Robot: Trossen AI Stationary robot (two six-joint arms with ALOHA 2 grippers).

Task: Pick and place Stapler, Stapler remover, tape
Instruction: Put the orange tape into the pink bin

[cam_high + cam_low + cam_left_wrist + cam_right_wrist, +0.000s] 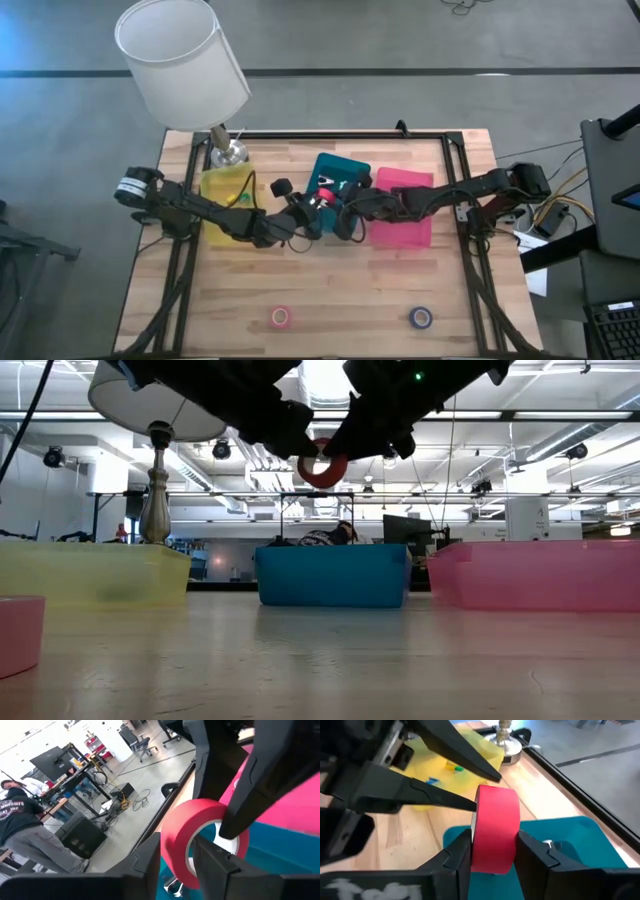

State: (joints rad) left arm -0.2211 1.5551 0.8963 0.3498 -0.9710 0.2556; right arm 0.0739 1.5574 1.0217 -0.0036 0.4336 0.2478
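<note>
High view shows both arms meeting over the teal bin, between the yellow bin and the pink bin, but the left gripper and right gripper overlap there and their grip is hard to read. Two more tape rolls, a pink roll and a blue roll, lie well apart near the table's front edge; no other view shows both.

The low view shows the red tape roll held in the air above the teal bin.

The right wrist view settles the hold: the right gripper clamps the red roll across its width, while the left arm's fingers touch its side.

The left wrist view shows the left gripper straddling the roll's wall, one finger inside the ring.
</note>
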